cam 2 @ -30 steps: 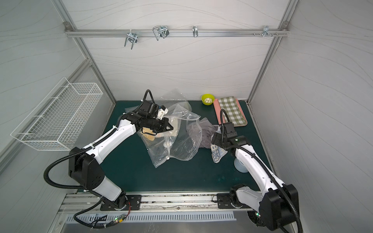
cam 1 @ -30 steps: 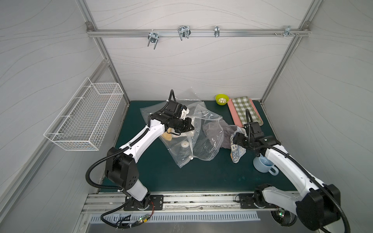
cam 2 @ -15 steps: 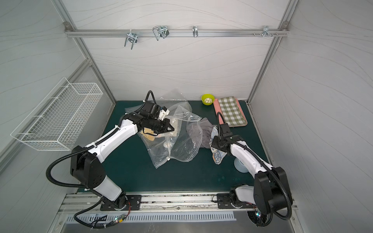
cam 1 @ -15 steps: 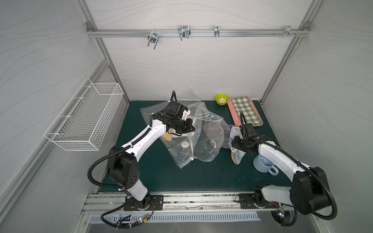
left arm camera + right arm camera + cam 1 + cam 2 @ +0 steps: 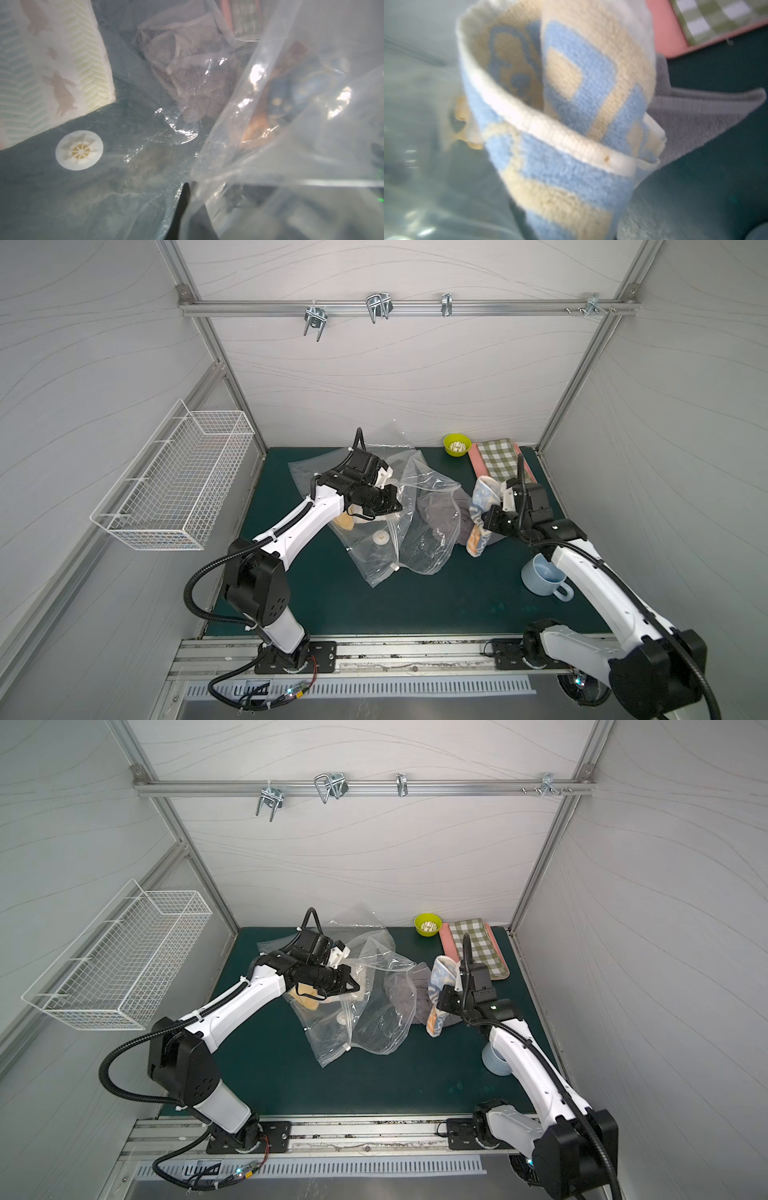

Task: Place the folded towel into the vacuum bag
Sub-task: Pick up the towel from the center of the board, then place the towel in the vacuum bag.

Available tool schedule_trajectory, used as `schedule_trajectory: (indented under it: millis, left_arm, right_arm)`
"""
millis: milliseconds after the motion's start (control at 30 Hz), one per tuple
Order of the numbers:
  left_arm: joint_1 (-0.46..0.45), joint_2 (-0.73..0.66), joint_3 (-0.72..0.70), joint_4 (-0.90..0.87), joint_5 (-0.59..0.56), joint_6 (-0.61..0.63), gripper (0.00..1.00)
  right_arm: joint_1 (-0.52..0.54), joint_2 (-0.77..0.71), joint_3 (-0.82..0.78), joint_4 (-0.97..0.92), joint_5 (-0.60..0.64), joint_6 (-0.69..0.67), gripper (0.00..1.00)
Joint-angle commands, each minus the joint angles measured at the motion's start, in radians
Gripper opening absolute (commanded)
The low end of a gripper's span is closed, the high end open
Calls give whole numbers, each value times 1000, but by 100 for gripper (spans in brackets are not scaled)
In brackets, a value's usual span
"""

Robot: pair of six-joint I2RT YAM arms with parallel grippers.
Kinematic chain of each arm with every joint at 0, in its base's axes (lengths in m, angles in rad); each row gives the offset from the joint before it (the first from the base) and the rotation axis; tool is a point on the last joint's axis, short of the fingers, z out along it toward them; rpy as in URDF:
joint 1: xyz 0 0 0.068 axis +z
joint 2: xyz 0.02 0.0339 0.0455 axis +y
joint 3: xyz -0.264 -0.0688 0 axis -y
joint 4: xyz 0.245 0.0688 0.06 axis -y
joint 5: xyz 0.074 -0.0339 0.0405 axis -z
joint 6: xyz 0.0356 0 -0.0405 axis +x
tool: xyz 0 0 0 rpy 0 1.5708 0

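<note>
The vacuum bag (image 5: 419,531) (image 5: 374,1019) lies crumpled and transparent mid-table, its round whitish valve (image 5: 79,150) (image 5: 381,537) facing up. My left gripper (image 5: 398,502) (image 5: 188,187) is shut on a fold of the bag's plastic and holds it raised. A folded blue-and-cream towel (image 5: 481,506) (image 5: 438,986) (image 5: 571,124) stands tilted just right of the bag, with my right gripper (image 5: 487,523) shut on it. The towel hides this gripper's fingers in the right wrist view. A rabbit-print towel (image 5: 47,68) shows through the plastic.
A grey towel (image 5: 440,510) (image 5: 695,112) lies between the bag and the held towel, partly under plastic. A light blue mug (image 5: 542,580) stands beside my right arm. At the back right are a green bowl (image 5: 457,444) and a checked cloth (image 5: 498,458). A wire basket (image 5: 178,481) hangs on the left wall.
My right gripper has closed on the blue-and-cream towel and tipped it up off the mat. The left arm has stayed holding the bag.
</note>
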Motion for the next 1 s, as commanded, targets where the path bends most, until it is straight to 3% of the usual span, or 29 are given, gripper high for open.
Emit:
schedule_trajectory:
  millis: [0,200,300,400,600,733,967]
  left_arm:
    - [-5,25,30,16,9,-9,0]
    - [-8,33,27,15,9,-14,0]
    - [-8,37,31,13,15,-15,0]
    - [-7,38,40,8,18,-15,0]
    - [-8,4,82,-28,16,-7,0]
    - [-8,-12,127,-80,-2,2,0]
    - [-8,-56,192,-117,22,38,0]
  right_arm:
    - [82,-75,106,51,-69,-60,0]
    - [323,-107,218,221,-43,-104,0]
    - [418,-50,231,260,-90,-100,0]
    - [511,20,221,240,-48,-148,0]
    - [512,142,57,270,60,-64,0]
    - [495,265,36,186,122,12,0]
    - [409,345,-18,175,121,155,0]
